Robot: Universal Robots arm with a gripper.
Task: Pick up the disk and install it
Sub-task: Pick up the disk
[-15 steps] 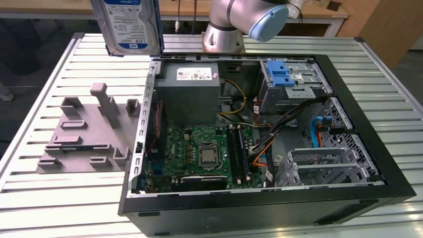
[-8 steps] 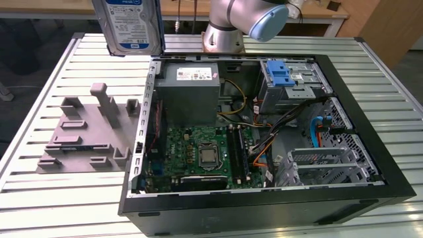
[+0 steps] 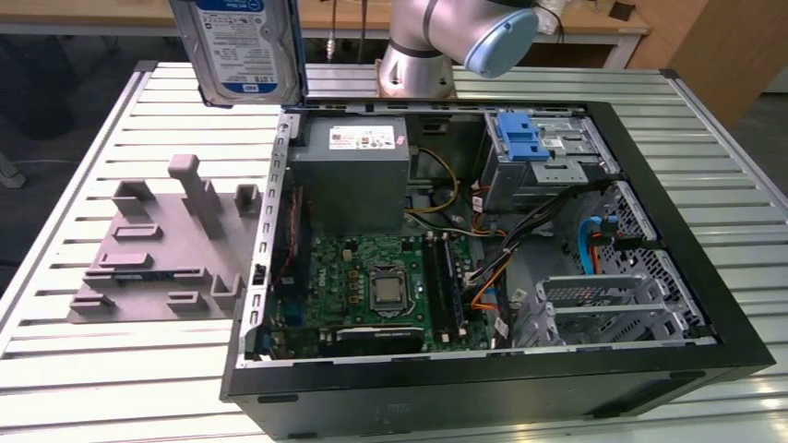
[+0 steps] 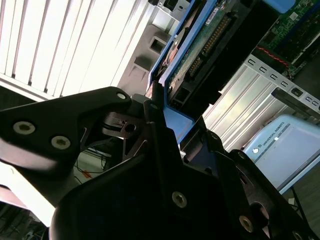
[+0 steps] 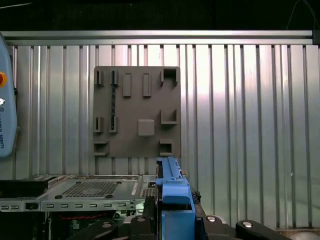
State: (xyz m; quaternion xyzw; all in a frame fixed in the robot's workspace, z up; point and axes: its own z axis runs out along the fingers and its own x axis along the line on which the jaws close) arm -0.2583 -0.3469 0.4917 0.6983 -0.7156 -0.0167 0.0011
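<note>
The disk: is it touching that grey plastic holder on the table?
Apart. In the exterior view the disk hangs raised, with the slatted table showing between its lower edge and the grey holder.

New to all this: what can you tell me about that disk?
The disk is a flat silver-metal rectangle with a blue-and-white label on one face, a green circuit board on the other, and blue plastic rails and handle. It hangs upright, off the table, at the exterior view's left of the open case. Black jaws clamp its blue handle.
</note>
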